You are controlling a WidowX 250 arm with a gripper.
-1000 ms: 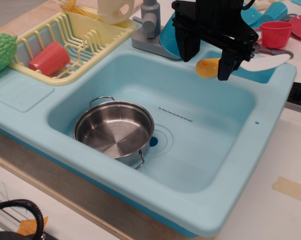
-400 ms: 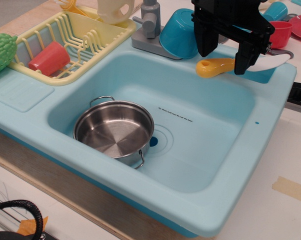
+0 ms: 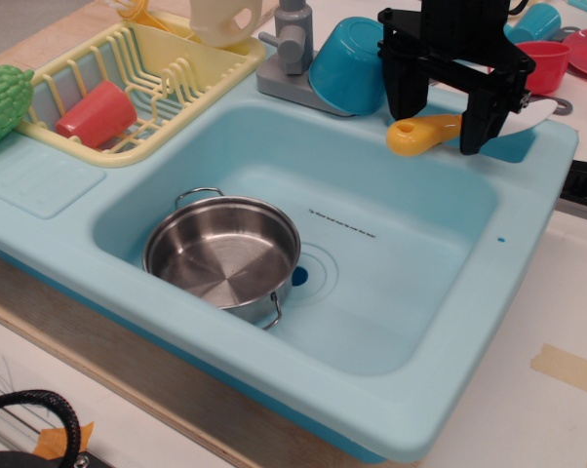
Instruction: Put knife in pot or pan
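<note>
1. A light blue toy sink [image 3: 528,263] holds a steel pot [image 3: 222,253] at the basin's left side, next to the drain. A yellow dish rack [image 3: 142,83] with a red cup [image 3: 96,112] sits at the upper left, a green vegetable [image 3: 1,97] beside it. A grey faucet [image 3: 292,49] and a blue bowl [image 3: 347,68] stand on the back rim.
2. The knife [image 3: 425,132] lies on the sink's back right rim, yellow handle pointing left. The black gripper [image 3: 445,122] is open, its fingers straddling the handle.
3. The right finger hides part of the white blade. Whether the fingers touch the handle is unclear.
</note>
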